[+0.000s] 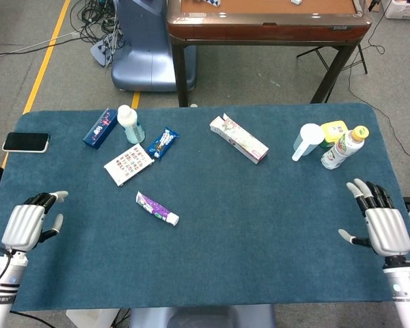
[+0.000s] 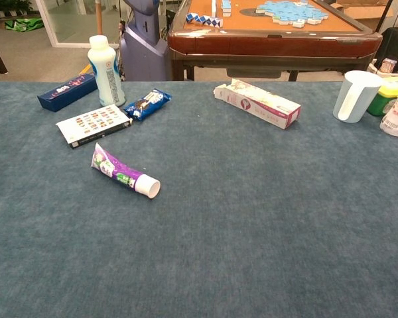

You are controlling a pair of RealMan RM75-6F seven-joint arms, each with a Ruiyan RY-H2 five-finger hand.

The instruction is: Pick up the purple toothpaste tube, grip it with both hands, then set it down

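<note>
Purple toothpaste tube is seen lying flat on the blue table, left of frame centre, held by nothing. Left hand at lower left is half-curled and right hand at lower right is spread, both empty.

The blue table cover looks like matt, felt-like cloth. The purple toothpaste tube is glossy plastic. The far brown table is polished wood.

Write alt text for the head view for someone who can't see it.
A purple toothpaste tube lies untouched on a blue table, with the left hand half-curled and right hand open, both empty, at the near corners. Boxes, a snack pack, bottles and a cup sit along the far side.
</note>
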